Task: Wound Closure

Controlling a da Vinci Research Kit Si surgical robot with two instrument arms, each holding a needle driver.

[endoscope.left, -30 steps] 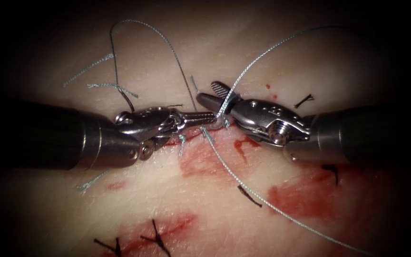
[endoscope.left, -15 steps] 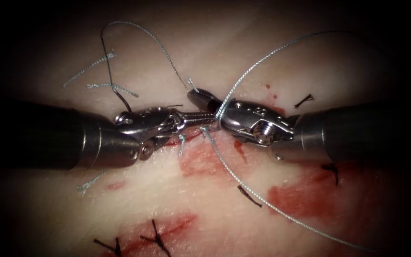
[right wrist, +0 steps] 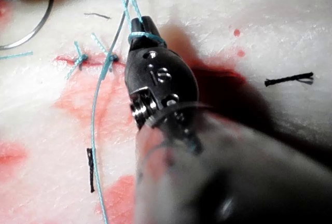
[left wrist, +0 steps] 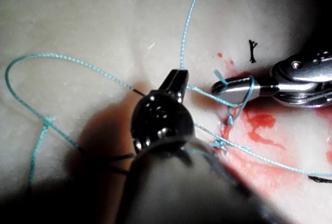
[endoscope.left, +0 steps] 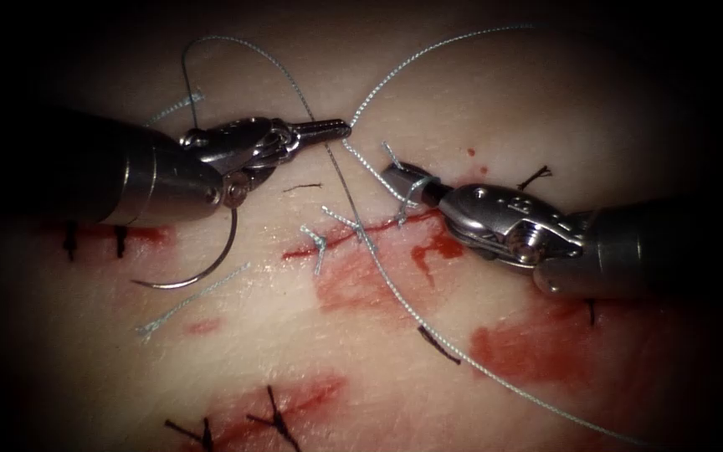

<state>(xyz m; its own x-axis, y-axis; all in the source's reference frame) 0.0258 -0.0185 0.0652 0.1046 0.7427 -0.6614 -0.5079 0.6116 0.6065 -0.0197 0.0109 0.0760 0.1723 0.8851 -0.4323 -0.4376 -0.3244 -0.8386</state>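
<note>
My left tool (endoscope.left: 328,128) is above and left of the cut (endoscope.left: 340,238), its jaws shut on the pale blue thread (endoscope.left: 428,331). The right tool (endoscope.left: 403,177) is just right of the cut's upper end. Its jaws are shut on a short thread end, and a loop of thread lies around them. The curved needle (endoscope.left: 186,285) lies free on the tissue (endoscope.left: 294,351) at the left, below the left tool's shaft, held by neither tool. In the left wrist view the left tool (left wrist: 176,81) faces the looped right tool (left wrist: 233,86). The right wrist view has the right tool (right wrist: 142,27) and the needle (right wrist: 39,26).
A tied stitch (endoscope.left: 318,243) with short tails sits on the cut. Cut thread ends (endoscope.left: 194,293) lie on the left side. Red fluid (endoscope.left: 537,347) stains the tissue below and right. Black marks (endoscope.left: 274,414) cross the tissue in several places.
The right tool's jaws closed on the short thread end. The left tool then rose up and left with the thread, the right tool drew back to the right, and the needle came into sight.
</note>
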